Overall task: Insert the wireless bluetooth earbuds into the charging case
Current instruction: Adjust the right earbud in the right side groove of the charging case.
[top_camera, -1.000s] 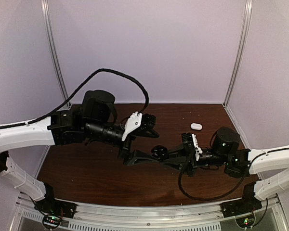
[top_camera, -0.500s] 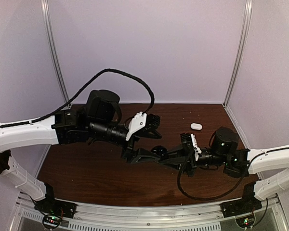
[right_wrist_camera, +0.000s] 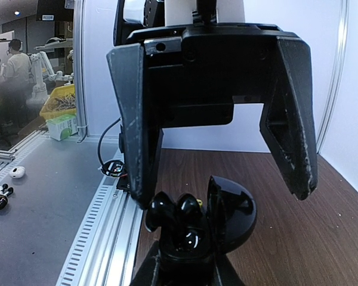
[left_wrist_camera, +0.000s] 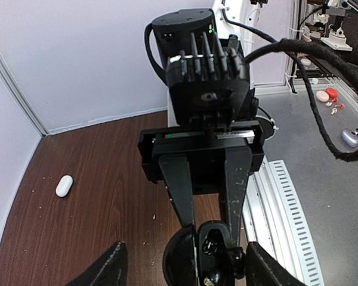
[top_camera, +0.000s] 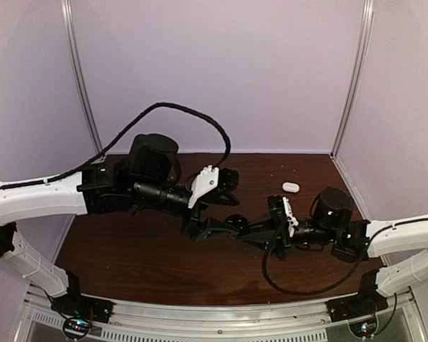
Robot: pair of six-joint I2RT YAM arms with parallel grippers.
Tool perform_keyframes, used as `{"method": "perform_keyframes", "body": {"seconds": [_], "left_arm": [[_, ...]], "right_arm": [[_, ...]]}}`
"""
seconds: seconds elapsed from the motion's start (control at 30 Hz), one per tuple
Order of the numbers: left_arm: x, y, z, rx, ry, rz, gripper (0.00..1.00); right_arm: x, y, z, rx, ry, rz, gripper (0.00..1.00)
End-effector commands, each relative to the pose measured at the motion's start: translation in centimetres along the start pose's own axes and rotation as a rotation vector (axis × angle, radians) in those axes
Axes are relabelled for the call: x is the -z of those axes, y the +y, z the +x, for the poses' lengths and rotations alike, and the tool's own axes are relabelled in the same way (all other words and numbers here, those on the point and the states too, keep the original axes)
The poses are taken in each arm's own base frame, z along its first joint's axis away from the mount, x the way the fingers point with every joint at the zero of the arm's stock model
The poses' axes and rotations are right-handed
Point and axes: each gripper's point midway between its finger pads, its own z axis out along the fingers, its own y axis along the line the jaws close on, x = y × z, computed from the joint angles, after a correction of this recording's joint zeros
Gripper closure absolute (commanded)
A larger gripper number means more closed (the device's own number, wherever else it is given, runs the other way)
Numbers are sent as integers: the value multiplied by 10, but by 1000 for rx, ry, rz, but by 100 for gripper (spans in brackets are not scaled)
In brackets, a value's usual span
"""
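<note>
Woodgrain tabletop point(top_camera: 128, 256) — pale lilac walls point(top_camera: 221, 71); white charging case point(top_camera: 290, 187) back right.

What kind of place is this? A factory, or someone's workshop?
Most likely a robotics lab. The wooden table sits inside a pale-walled booth, and beyond it the right wrist view shows a yellow bin and a person among workbenches.

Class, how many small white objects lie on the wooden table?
1: a white pebble-shaped object lies alone toward the table's far right corner; others may be hidden from view.
</note>
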Motion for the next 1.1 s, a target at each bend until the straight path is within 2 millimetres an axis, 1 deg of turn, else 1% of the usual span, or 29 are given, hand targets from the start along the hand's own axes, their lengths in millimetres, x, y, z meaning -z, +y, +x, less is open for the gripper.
{"method": "perform_keyframes", "body": {"seconds": [0.0,0.1,0.17,0.23,0.43,0.5,0.7,0.77,0.93,1.07], "left_arm": [[2,12,-19,-20,-55,-46,32],[15,7,-30,-53,-97,-42,30],[21,5,-32,-65,-108,-47,28],[24,3,-30,-72,-100,-45,26],[30,-13,-23,-115,-84,13,21],[28,-16,-21,-130,-78,13,21],[4,-31,-8,-197,2,27,21],[1,-33,-5,-204,12,31,20],[-3,-25,-1,-227,38,-15,18],[-8,-18,2,-247,65,-60,19]], "right_arm": [[-1,2,-22,17,-57,-16,100],[0,1,-19,16,-50,-7,100],[1,0,-18,17,-43,-2,100],[1,-1,-18,15,-43,3,100],[1,-1,-19,9,-47,5,100],[1,-1,-20,4,-50,6,100],[1,-2,-24,-8,-63,5,100],[1,-2,-25,-10,-63,4,100],[1,-1,-25,-12,-64,-1,100],[0,1,-25,-10,-64,-14,100]]}}
